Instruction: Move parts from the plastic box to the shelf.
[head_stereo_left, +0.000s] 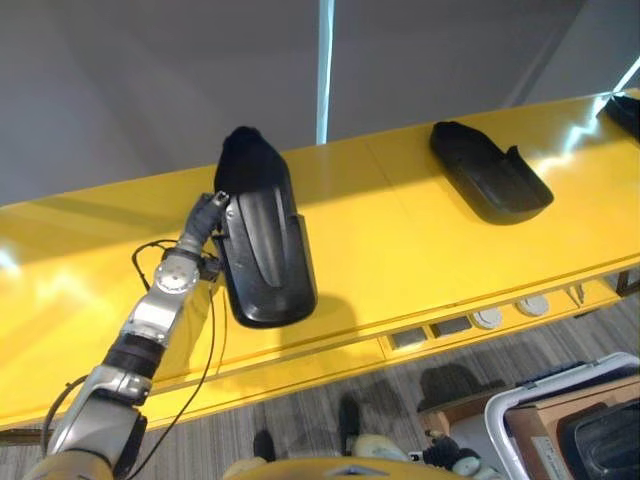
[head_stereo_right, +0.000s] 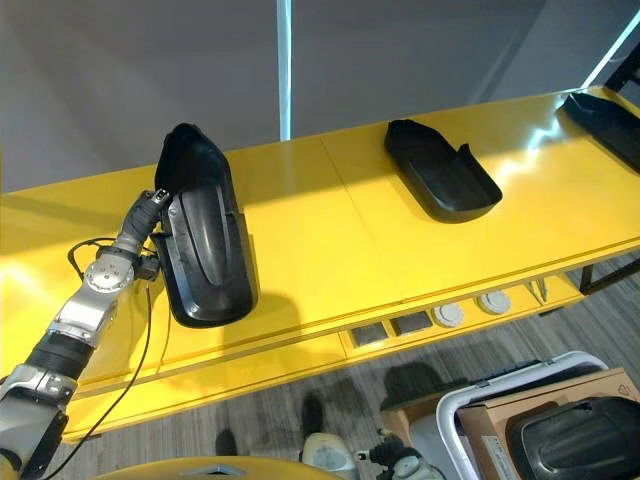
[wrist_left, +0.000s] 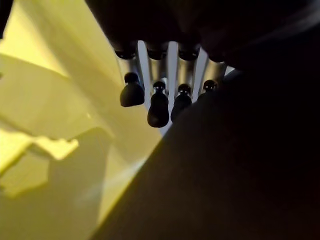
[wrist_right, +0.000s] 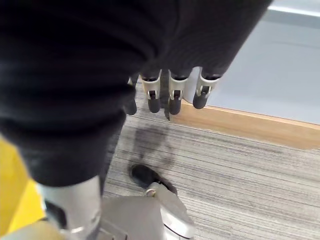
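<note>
Down by the floor, the right hand (wrist_right: 170, 92) is hanging relaxed, while the left hand (head_stereo_left: 208, 215) is gripping a black part (head_stereo_left: 262, 245) (presumably for placing) over the yellow shelf (head_stereo_left: 400, 240).

Grey wall (head_stereo_left: 150, 80), striped carpet (wrist_right: 240, 170)

The left hand (head_stereo_left: 213, 208) is mostly hidden behind the long black moulded plastic part (head_stereo_left: 262, 240) it is holding over the yellow shelf (head_stereo_left: 400, 240). A third black plastic part (head_stereo_right: 608, 118) at the shelf's far right is cut off by the picture's edge. The white-rimmed plastic box (head_stereo_right: 480, 400) at the lower right is cropped, and the black part (head_stereo_right: 575, 435) inside it shows only partly.
</note>
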